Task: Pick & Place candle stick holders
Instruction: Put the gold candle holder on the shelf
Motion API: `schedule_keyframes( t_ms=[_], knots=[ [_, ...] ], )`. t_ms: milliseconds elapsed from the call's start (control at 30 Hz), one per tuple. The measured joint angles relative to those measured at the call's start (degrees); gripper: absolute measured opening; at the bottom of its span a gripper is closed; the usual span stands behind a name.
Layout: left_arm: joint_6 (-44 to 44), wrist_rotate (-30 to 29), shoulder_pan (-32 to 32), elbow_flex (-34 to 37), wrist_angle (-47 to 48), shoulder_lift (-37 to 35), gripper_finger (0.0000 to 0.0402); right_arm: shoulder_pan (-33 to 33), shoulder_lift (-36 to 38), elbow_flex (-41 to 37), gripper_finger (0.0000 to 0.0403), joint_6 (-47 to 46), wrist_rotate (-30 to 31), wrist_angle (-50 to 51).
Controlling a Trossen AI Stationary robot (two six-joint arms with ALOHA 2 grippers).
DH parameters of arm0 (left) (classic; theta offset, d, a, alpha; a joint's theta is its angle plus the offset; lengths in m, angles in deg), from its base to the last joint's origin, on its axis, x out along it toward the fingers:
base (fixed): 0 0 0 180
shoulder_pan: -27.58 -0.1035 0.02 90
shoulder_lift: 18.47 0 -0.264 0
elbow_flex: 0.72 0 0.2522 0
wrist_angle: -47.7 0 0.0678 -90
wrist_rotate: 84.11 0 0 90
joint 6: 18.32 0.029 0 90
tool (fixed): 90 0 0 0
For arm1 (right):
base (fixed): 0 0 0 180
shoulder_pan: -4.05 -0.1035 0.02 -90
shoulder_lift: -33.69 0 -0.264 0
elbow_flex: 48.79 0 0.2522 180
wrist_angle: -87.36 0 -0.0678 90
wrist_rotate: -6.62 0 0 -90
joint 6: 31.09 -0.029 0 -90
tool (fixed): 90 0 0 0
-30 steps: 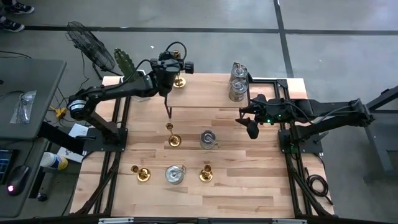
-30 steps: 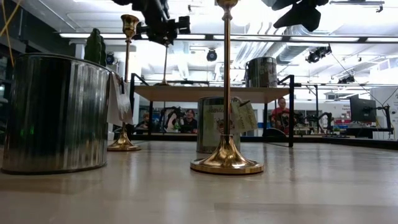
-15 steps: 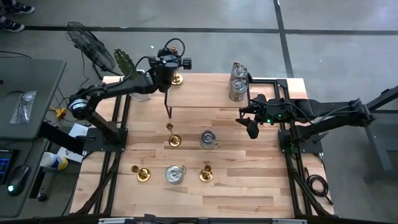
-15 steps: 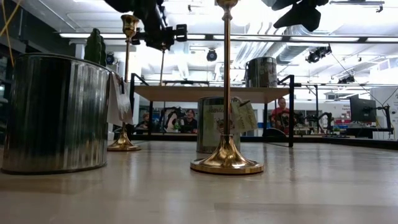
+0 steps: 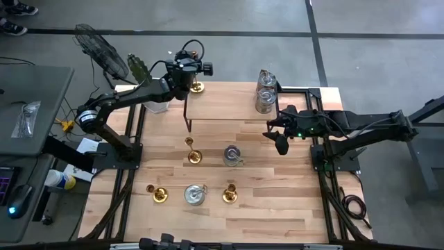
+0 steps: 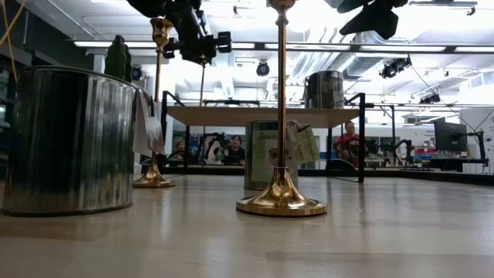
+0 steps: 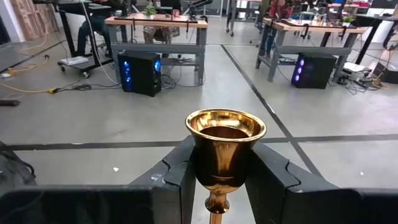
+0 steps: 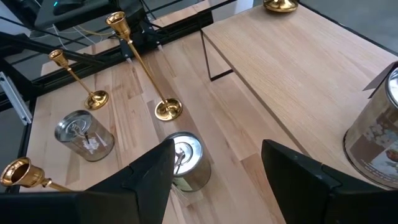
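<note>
The left tool (image 5: 189, 72) hangs over the far edge of the wooden worktop (image 5: 277, 201), above the raised wooden shelf (image 5: 229, 101) that stands along that edge. Its two dark fingers (image 7: 177, 177) are clenched on the cup of a shiny gold candlestick with a slim stem (image 7: 225, 149), one finger on each side of the cup; in the high view that candlestick's round base (image 5: 198, 87) shows at the shelf's far left corner, whether resting on the shelf or just above it cannot be told.

The right tool (image 5: 280, 142) waits near the right edge of the worktop, in the air, its fingers (image 8: 152, 174) released and parted with nothing between them.

Three more gold candlesticks stand on the worktop below the shelf: one (image 5: 193, 154) near the middle, one (image 5: 158, 193) towards the near left corner, and one (image 5: 229, 194) towards the near edge. Between the last two stands a squat silver metal cup-like holder (image 5: 195, 194), and another silver holder (image 5: 232, 155) stands just right of the middle candlestick. Two further silver holders (image 5: 264, 94) sit close together at the far right corner of the shelf.

A white pot with a green cactus (image 5: 141, 72) stands at the far left corner of the worktop.
</note>
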Motion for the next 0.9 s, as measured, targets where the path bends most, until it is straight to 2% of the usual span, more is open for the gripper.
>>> schedule_keyframes(
  t_ms=[900],
  knots=[
    [-0.4, -0.1, 1.0, -0.2, 1.1, 1.6, 0.0105, 0.4, 0.0, 0.0, 0.0233, -0.1, -0.2, 0.5]
  ],
)
